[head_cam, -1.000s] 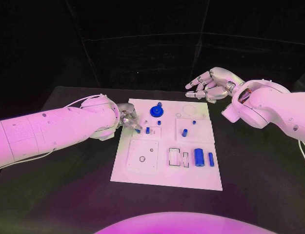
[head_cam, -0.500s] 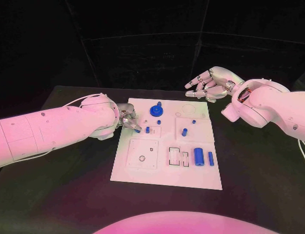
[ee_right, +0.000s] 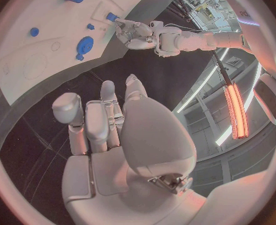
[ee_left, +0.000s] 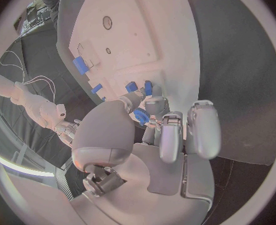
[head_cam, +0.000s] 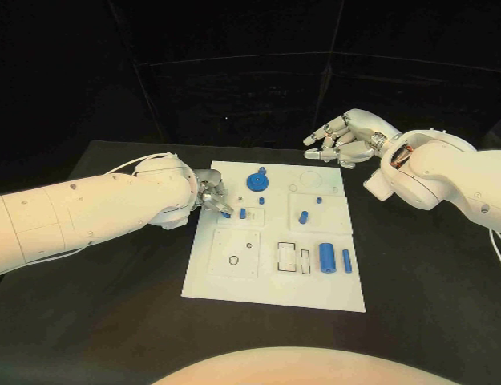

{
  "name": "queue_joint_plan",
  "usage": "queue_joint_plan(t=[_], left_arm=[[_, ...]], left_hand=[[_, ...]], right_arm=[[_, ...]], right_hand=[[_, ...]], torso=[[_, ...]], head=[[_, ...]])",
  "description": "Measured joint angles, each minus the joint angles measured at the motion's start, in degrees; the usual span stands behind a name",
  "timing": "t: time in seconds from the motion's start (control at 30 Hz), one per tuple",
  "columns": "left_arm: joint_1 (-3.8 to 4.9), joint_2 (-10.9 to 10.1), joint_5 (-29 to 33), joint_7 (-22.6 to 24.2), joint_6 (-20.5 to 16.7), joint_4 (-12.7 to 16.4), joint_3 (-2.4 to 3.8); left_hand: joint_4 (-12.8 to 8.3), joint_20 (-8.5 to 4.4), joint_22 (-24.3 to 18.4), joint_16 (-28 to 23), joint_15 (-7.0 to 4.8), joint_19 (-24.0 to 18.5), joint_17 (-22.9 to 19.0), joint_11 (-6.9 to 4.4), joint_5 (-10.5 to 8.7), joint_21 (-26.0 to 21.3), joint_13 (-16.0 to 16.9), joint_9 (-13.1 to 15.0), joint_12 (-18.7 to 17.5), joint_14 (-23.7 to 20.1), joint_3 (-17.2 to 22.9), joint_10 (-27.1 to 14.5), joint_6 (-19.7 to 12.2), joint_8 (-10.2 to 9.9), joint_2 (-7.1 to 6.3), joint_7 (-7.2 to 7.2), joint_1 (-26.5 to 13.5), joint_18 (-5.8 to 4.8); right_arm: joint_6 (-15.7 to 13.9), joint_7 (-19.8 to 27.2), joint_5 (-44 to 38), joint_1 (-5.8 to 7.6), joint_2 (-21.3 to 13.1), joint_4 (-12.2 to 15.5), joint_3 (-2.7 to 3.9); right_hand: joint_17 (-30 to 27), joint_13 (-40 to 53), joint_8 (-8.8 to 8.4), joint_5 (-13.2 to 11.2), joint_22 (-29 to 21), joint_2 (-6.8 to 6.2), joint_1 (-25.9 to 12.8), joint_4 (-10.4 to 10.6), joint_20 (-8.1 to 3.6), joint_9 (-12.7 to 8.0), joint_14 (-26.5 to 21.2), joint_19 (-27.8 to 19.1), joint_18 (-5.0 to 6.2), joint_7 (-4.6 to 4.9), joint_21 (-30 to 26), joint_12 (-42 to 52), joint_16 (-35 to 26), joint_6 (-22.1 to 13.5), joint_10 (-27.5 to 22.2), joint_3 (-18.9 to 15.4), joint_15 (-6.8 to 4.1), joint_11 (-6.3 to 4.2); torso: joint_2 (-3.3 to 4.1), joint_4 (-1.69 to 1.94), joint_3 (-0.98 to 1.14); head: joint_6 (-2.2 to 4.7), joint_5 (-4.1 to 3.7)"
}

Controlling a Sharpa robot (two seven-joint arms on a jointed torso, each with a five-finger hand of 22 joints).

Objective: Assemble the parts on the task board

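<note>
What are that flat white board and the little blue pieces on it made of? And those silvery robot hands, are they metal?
The white task board looks like matte plastic: flat, even, with no glare. The small blue parts, such as the round blue knob, look like moulded plastic in one solid colour. The left hand and right hand have a smooth grey satin sheen; that could be metal or painted plastic.

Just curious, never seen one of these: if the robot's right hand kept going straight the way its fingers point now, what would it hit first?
Probably the table top: the right hand hovers past the task board's far edge, fingers slanting down along it over bare black table. Depth is unclear.
</note>
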Motion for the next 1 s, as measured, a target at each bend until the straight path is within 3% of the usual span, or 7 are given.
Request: queue_joint_plan(t=[0.3, 1.0], left_arm=[[-0.05, 0.5, 0.3, 0.0, 0.0, -0.8, -0.04], [-0.04, 1.3, 0.5, -0.7, 0.6, -1.9, -0.05]], left_hand=[[-3.8, 0.0, 0.1, 0.0, -0.42, 0.0, 0.0, -0.31, 0.0, 0.0, -0.5, 0.2, 0.0, 0.0, 4.3, 0.5, 1.2, 1.1, -3.08, -1.01, -4.2, 0.0], [-2.0, -0.25, 0.1, 0.0, -0.82, 0.2, 0.0, -0.72, 0.07, 0.0, 0.3, 0.2, 0.9, 0.0, 1.6, 0.9, 2.5, 1.9, -4.1, -1.53, -7.4, 0.0]], right_arm=[[0.0, 0.0, 0.0, 0.0, 0.0, 0.0, 0.0], [0.0, 0.1, 0.0, 0.0, 0.1, 0.0, 0.0]], right_hand=[[0.0, 0.0, 0.0, 0.0, -0.1, 0.22, -0.2, 0.0, 0.0, 0.0, 0.0, 0.0, 0.0, 0.0, 0.0, 0.0, -0.2, 0.0, 0.0, 0.0, 0.0, 0.0], [0.0, 0.0, 0.0, 0.0, -0.1, 0.22, -0.2, 0.0, 0.0, 0.0, 0.0, 0.0, 0.0, 0.0, 0.0, 0.0, -0.2, 0.0, 0.0, 0.0, 0.0, 0.0]], torso=[[0.03, 0.0, 0.02], [0.01, -0.02, -0.01]], head=[[-0.08, -0.14], [-0.36, -0.34]])
